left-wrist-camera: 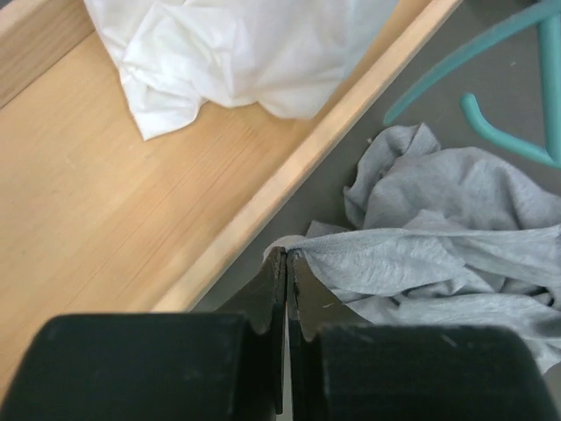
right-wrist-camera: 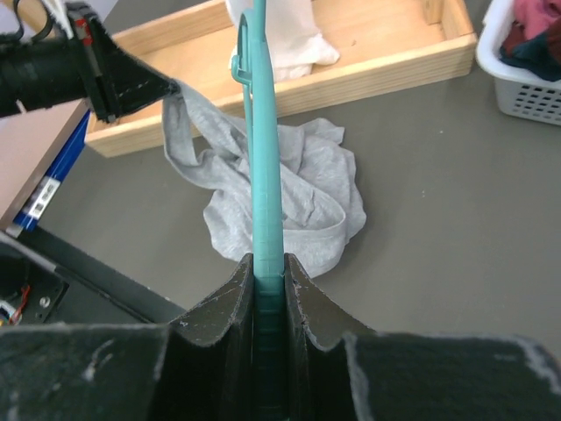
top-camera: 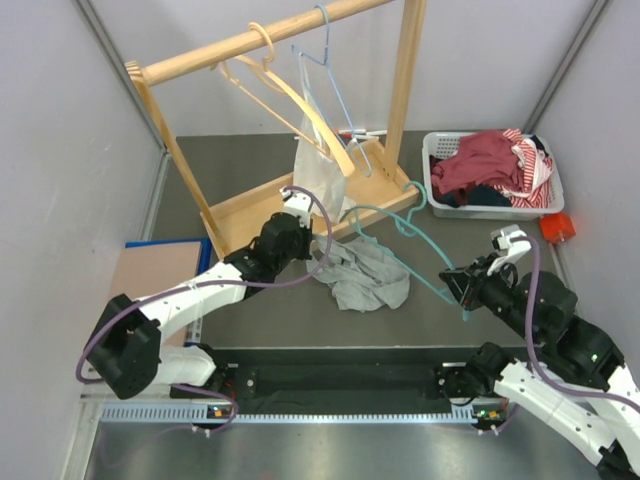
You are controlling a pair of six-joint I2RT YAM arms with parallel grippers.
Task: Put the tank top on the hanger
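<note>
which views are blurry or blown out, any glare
Top external: even light, soft shadows, sharp throughout. Left wrist: the white garment is nearly blown out; the left gripper looks soft up close, the tank top crisp. Right wrist: the hanger is sharp, no glare.

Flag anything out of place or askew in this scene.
The tank top lies in a crumpled heap on the table, one edge pinched by the left gripper. A white garment hangs down into the wooden rack's base tray. Clothes pile above the basket's rim.
</note>
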